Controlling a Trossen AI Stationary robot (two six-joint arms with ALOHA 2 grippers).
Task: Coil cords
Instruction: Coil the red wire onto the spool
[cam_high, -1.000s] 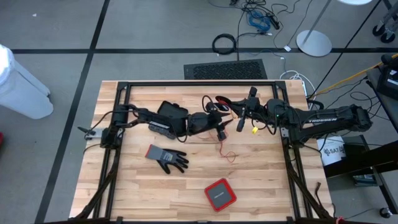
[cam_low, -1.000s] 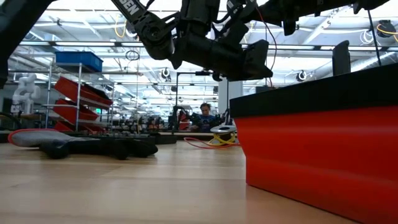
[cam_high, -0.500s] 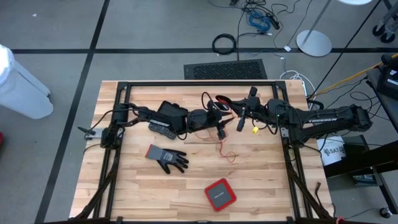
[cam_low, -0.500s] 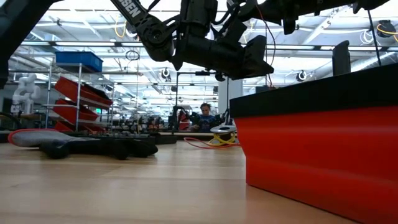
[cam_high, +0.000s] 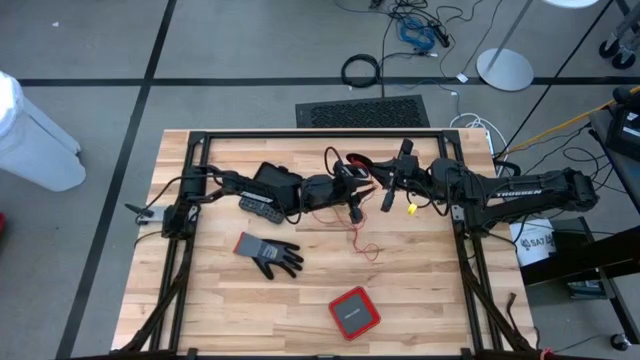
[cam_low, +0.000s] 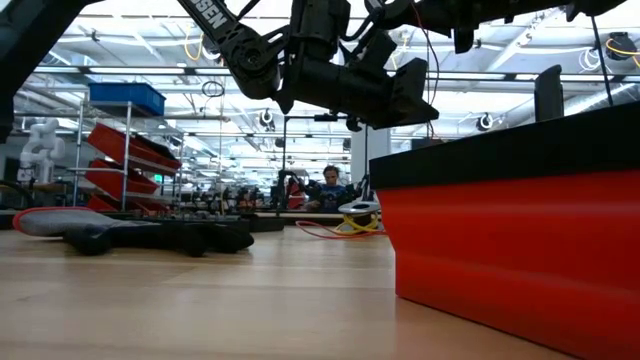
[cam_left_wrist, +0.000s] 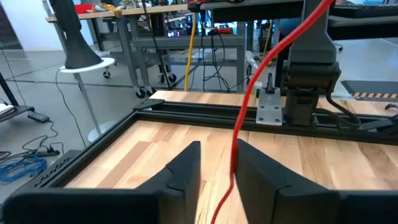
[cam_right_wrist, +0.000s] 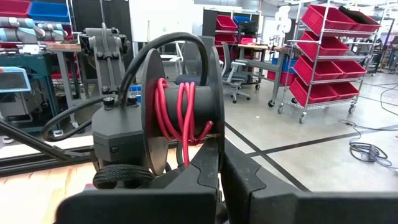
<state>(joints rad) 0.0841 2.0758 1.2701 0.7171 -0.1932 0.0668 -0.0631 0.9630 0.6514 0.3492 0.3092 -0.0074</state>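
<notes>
left gripper jaws narrowly apart around the red cord, right gripper clamped on the rim of its black spool; an incomplete pinch risks the strand slipping free.

Pale wooden table of butcher-block planks, boxed in by a black metal frame. Grey glove with black fingers lying flat at 8 o'clock from centre. Red square box with a dark lid resting at 5 o'clock near the front edge. Loose end of a thin red cord trailing onto the boards just right of centre.
</notes>
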